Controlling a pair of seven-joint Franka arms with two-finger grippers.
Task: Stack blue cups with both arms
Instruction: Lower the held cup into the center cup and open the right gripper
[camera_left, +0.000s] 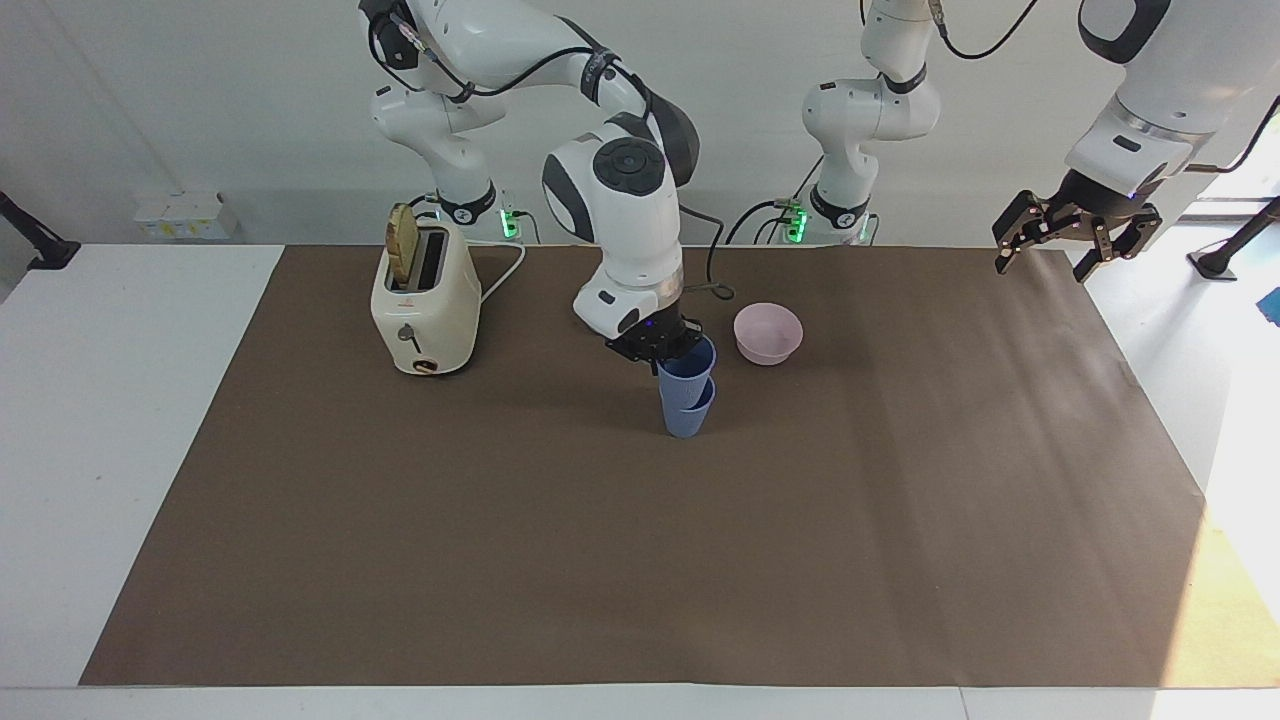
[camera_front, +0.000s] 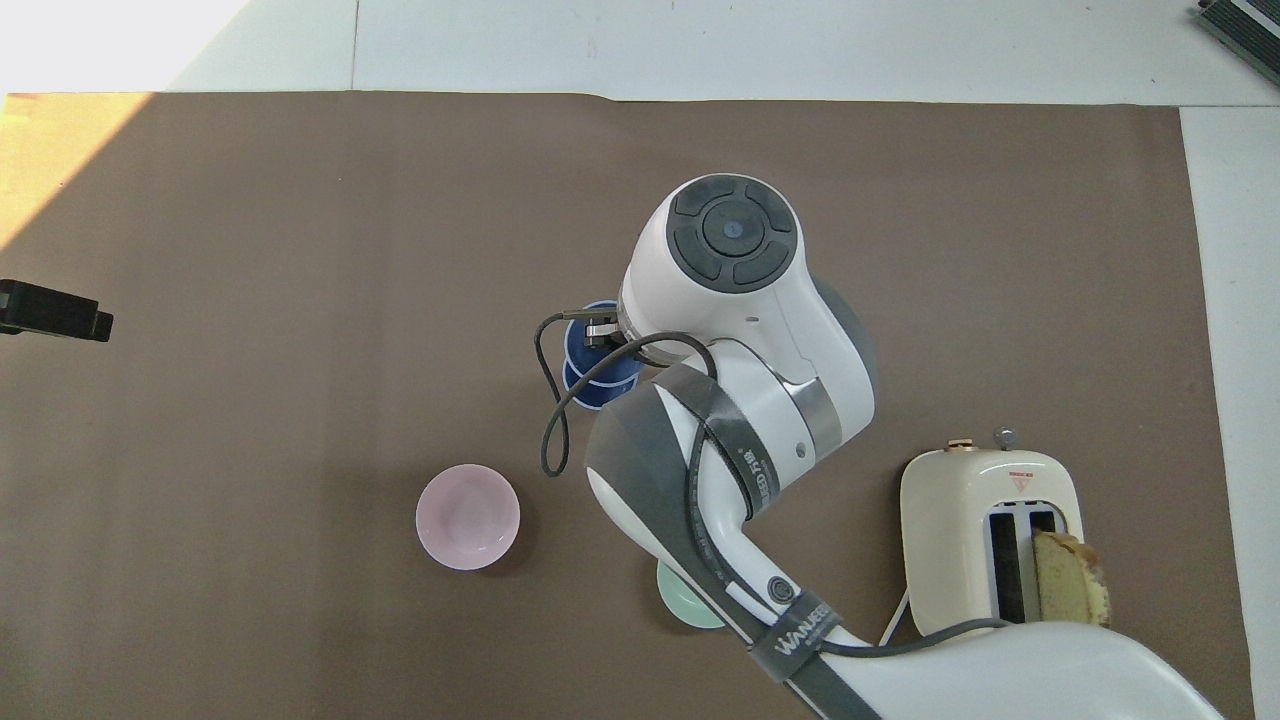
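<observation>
I have the right gripper (camera_left: 672, 345) clamped on the rim of the upper blue cup (camera_left: 689, 368), and that cup sits partway inside the lower blue cup (camera_left: 686, 415), which stands on the brown mat (camera_left: 500, 540) near the middle of the table. So I judge I am in the nesting step: 1 cup is entering the other but is not seated. In the facing view the upper cup leans a little off the lower cup's axis, its rim well clear of the lower rim. In the overhead view the 2 blue rims (camera_front: 597, 355) show as overlapping circles rather than 1, which fits that reading, though my own arm hides much of the stack.

The pink bowl (camera_left: 768, 333) sits just beside the stack, nearer to the robots and toward the left arm's end. The green bowl (camera_front: 685, 603) peeks out under my right arm in the overhead view only. The toaster (camera_left: 424, 305) with its slice of bread (camera_left: 402, 243) stands well apart, toward the right arm's end.

The left gripper (camera_left: 1074, 240) waits with its fingers spread, up over the mat's edge at its own end, holding nothing.

Next, I think I need to straighten the upper cup over the lower one and press it straight down until it seats, then let go and lift straight up. The risk I see is tipping the unsupported lower cup if I push while tilted.
</observation>
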